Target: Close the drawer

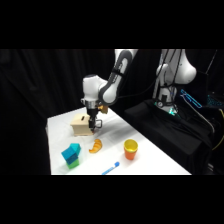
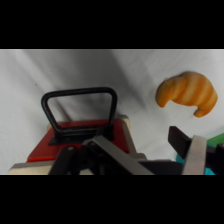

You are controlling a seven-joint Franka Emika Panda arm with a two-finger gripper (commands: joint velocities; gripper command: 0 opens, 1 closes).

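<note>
The pale wooden box (image 1: 80,125) stands on the white table, and my gripper (image 1: 94,123) hangs right at its front side, hiding the drawer in the side view. In the wrist view the drawer's orange-red front (image 2: 82,136) fills the lower left, with its dark loop handle (image 2: 80,102) standing out toward the table. My gripper (image 2: 155,156) is open. One of its fingers (image 2: 117,159) lies over the drawer front just behind the handle. The other finger (image 2: 194,152) is off to the side, past the box's pale edge (image 2: 128,134). I cannot tell how far out the drawer is.
An orange croissant (image 1: 95,145) (image 2: 187,93) lies on the table just in front of the box. A teal block (image 1: 71,154) sits near the front left, a yellow-orange cup (image 1: 130,149) to the right, and a blue utensil (image 1: 112,168) at the table's front edge.
</note>
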